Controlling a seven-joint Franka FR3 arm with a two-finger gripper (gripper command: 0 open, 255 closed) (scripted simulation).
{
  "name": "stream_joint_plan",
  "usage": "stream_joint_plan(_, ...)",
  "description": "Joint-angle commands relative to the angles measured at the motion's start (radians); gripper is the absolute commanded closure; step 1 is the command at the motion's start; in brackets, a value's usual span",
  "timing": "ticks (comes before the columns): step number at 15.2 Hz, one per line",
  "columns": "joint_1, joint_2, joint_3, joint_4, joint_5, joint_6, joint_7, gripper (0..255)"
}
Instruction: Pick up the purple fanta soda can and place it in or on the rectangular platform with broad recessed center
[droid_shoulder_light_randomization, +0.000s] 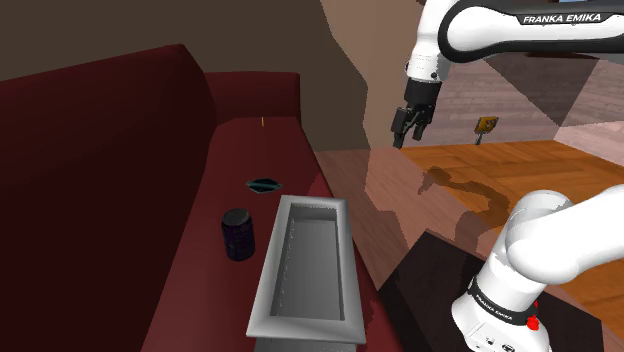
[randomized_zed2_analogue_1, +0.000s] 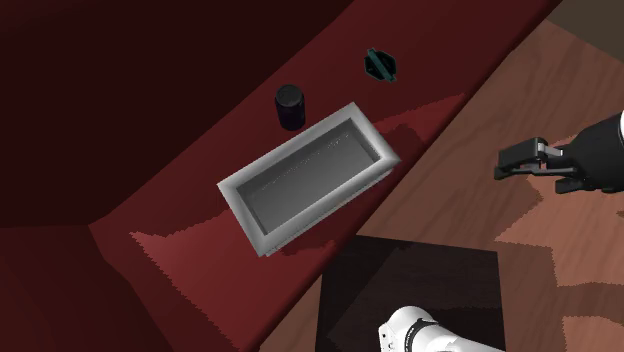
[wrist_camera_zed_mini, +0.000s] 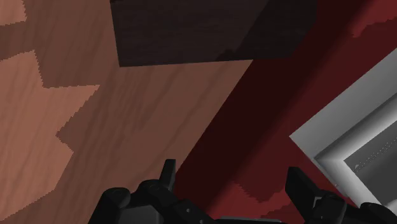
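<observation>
The white arm (droid_shoulder_light_randomization: 500, 30) bears the lettering FRANKA EMIKA.

White arm (droid_shoulder_light_randomization: 500, 30) aloft, end effector (droid_shoulder_light_randomization: 409, 137) spread, empty.

Shoulder view beside stand (droid_shoulder_light_randomization: 425, 275), second overhead, wrist downward, platform (droid_shoulder_light_randomization: 268, 285) shared

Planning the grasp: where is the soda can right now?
In the shoulder view the dark can stands on the red sofa seat, just left of the grey tray.
</observation>
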Motion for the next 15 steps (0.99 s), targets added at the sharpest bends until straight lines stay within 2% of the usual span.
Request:
stream_joint_plan(1,0.0,0.0,0.0,0.0,0.0,0.0,0.0,0)
stream_joint_plan(8,0.065,0.131,0.117,0.02,0.073,0.115,0.111,0)
stream_joint_plan(15,0.116,0.301,0.23,0.093,0.112,0.22,0.218,0)
